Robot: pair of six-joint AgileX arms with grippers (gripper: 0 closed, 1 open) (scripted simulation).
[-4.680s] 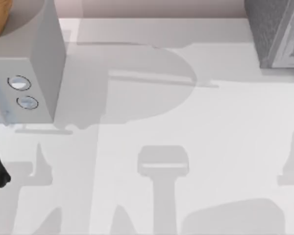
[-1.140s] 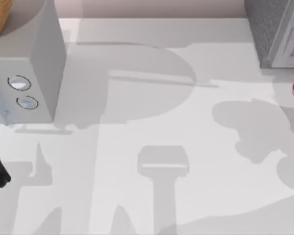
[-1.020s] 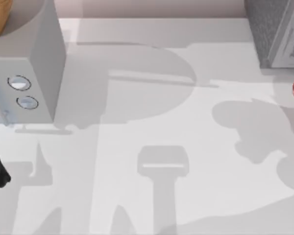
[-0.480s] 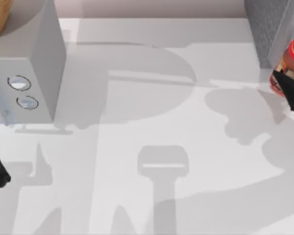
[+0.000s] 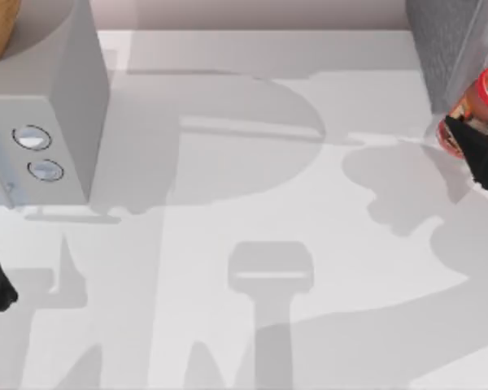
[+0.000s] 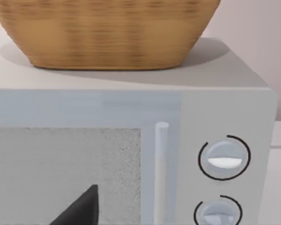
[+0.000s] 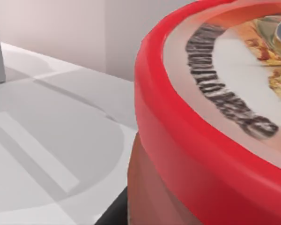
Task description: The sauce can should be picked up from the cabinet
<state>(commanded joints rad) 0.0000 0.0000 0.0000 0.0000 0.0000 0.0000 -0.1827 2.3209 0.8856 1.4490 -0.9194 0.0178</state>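
Now the sauce can sits tilted at the surface's right edge, just in front of the cabinet, clamped in the right gripper. At far left, the left gripper faces the dialed grey box bearing a woven basket; whether its fingers are open, I cannot tell.

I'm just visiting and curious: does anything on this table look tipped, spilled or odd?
One thing: the red sauce can at the table's right edge leans rather than standing upright, beside the speckled cabinet. The right claw grips it. Nothing looks spilled or damaged; the wicker basket sits squarely on the microwave.
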